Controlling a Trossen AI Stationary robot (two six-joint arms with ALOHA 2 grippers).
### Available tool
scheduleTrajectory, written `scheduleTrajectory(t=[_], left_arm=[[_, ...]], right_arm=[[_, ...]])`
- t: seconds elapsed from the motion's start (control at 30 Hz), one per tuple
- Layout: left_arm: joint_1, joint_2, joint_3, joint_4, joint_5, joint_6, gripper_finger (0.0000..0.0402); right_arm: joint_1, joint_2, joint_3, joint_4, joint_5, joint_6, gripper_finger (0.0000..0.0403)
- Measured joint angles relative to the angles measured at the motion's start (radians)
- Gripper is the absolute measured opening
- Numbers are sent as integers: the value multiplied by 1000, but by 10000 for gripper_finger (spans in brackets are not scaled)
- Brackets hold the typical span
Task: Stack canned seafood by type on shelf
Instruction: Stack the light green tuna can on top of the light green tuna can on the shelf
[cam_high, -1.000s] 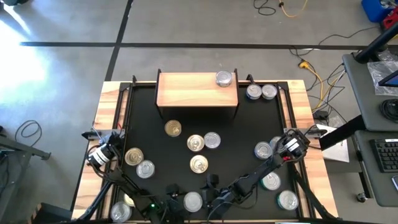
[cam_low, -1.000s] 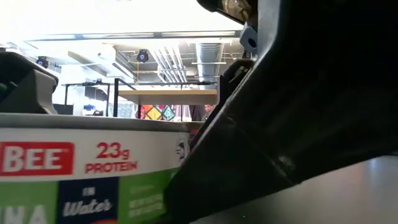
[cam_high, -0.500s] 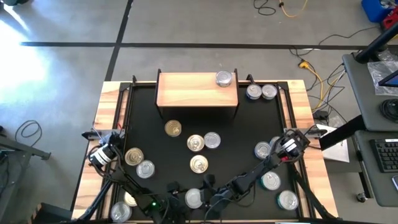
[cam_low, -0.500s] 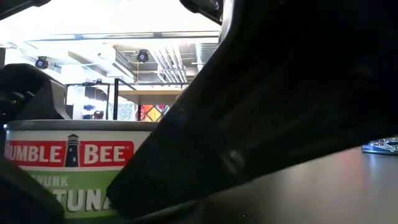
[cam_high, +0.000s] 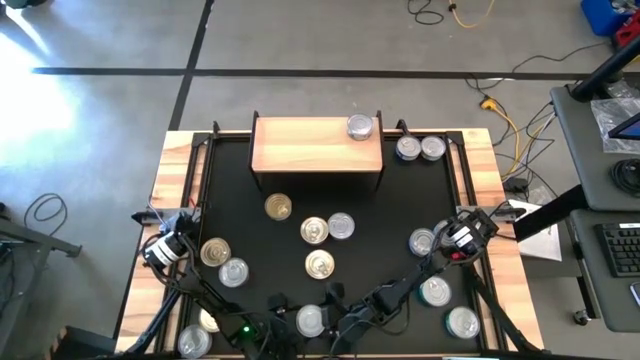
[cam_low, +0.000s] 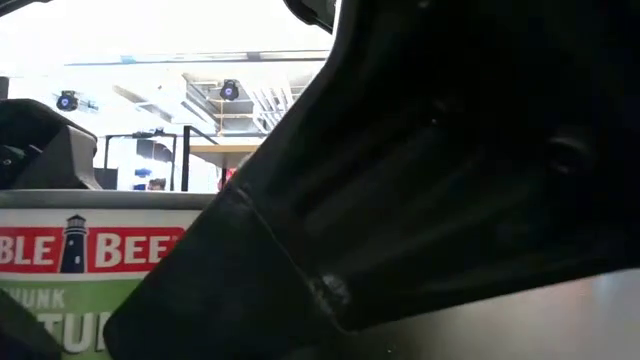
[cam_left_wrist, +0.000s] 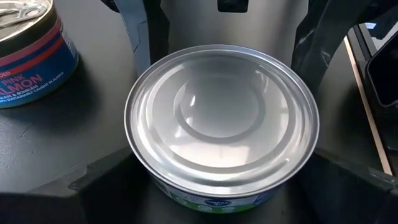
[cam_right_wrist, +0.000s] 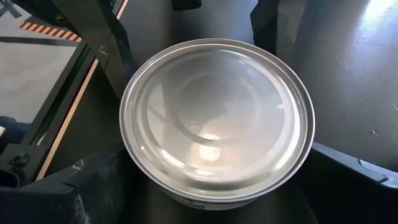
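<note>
The light-wood shelf (cam_high: 300, 148) stands at the table's far side with one silver-lidded can (cam_high: 360, 126) on its right end. Several more cans stand loose on the black table, gold-lidded ones (cam_high: 314, 230) near the middle and silver ones (cam_high: 408, 148) right of the shelf. My left gripper (cam_high: 165, 250) is at the middle of the table's near edge, around a silver-lidded can (cam_left_wrist: 221, 121). My right gripper (cam_high: 458, 237) is there too, around the same can (cam_right_wrist: 214, 118). From above, the held can shows between the grippers. My left gripper pinches the silver-lidded can by its side wall (cam_left_wrist: 140, 165), one finger (cam_left_wrist: 93, 186) on each opposite side, coming from the side. The can stays upright, lid up. Whether its base is on the table cannot be told. My right gripper pinches that can the same way, fingers (cam_right_wrist: 87, 183) against opposite sides of the wall (cam_right_wrist: 140, 168), from the side. The can is lid up; its base is hidden.
A pink salmon can (cam_left_wrist: 28, 50) stands close beside my left gripper. No other cans crowd my right gripper. A tuna can (cam_low: 90, 270) sits right before the low camera, with my arm's dark link (cam_low: 450, 170) filling most of that view. The wooden rim (cam_high: 170, 180) borders the table.
My right gripper has shifted slightly toward the table's left and near edges, and that arm's link has swung farther across the low view. The tuna can before the low camera now shows a different part of its label.
</note>
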Motion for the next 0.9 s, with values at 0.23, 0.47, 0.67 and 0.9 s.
scheduleTrajectory(t=[0.23, 0.47, 0.67, 0.9], left_arm=[[3, 0, 0, 1, -2, 0, 382], [2, -34, 1, -79, 35, -7, 382], [3, -127, 12, -269, 111, -33, 382], [-47, -181, 5, -453, 129, -116, 381]], right_arm=[[-1, 0, 0, -2, 7, 3, 349], [1, -18, 2, -34, 7, 11, 349], [8, -69, 7, -87, 9, 13, 345], [18, -147, 8, -166, -33, 4, 342]])
